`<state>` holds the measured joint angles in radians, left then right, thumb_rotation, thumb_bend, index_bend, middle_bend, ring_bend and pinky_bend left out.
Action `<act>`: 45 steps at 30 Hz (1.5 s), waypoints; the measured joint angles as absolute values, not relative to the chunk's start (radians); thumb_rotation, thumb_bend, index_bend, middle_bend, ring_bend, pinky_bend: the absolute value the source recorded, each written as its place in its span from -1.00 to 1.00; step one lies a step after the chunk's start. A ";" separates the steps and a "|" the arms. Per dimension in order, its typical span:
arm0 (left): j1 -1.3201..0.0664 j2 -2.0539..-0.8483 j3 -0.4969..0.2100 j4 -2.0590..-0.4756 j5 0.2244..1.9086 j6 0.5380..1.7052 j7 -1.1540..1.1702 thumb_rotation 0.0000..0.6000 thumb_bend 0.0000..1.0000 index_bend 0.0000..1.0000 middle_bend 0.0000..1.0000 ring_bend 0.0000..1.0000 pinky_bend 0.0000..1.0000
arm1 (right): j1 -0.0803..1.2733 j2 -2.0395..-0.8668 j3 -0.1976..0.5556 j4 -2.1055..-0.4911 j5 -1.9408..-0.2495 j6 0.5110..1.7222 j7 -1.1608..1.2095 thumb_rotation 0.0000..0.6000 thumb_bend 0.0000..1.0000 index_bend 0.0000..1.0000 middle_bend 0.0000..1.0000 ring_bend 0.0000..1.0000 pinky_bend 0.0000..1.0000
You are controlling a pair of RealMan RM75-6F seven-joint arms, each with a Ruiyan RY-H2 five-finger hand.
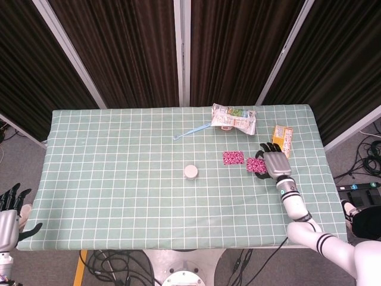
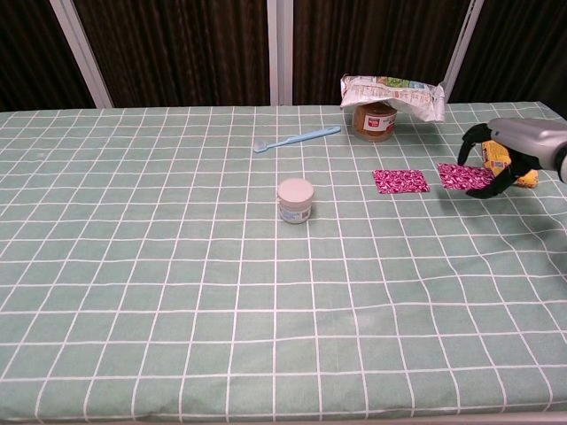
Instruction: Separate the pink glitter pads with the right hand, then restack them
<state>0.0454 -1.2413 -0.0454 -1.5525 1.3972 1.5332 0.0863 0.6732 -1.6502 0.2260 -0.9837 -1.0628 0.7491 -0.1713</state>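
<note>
The right hand [image 2: 507, 152] holds one pink glitter pad [image 2: 463, 176] pinched in its fingers [image 2: 470, 140], the pad sticking out to the left and lifted slightly off the table [image 2: 177, 292]. The other pink pad [image 2: 400, 181] lies flat just to the left of the carried one, long axis running left to right, a narrow strip of cloth between them. Restacking therefore looks like a short leftward carry, then a lowering. The left hand [image 1: 8, 215] hangs off the table's near left corner, fingers spread and empty, far from both pads.
</note>
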 measured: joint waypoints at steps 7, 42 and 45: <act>0.054 -1.238 -0.042 -1.557 1.387 1.535 0.090 1.00 -0.65 -0.55 -0.71 -0.79 -0.75 | 0.783 -1.742 0.262 -0.861 -1.033 0.667 -0.205 0.74 -0.69 -0.22 -0.82 -1.00 -1.00; 0.065 -1.239 -0.038 -1.545 1.376 1.532 0.081 1.00 -0.65 -0.55 -0.71 -0.79 -0.75 | 0.915 -1.941 0.266 -0.532 -1.075 0.531 -0.153 0.73 -0.69 -0.41 -0.85 -1.00 -1.00; 0.066 -1.240 -0.037 -1.542 1.378 1.533 0.077 1.00 -0.65 -0.55 -0.71 -0.79 -0.75 | 0.911 -1.938 0.265 -0.538 -1.077 0.534 -0.155 0.75 -0.69 -0.41 -0.85 -1.00 -1.00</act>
<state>0.0660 -1.2404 -0.0373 -1.5424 1.3781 1.5331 0.0769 0.9112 -1.9376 0.2647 -0.5378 -1.0768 0.5340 -0.1548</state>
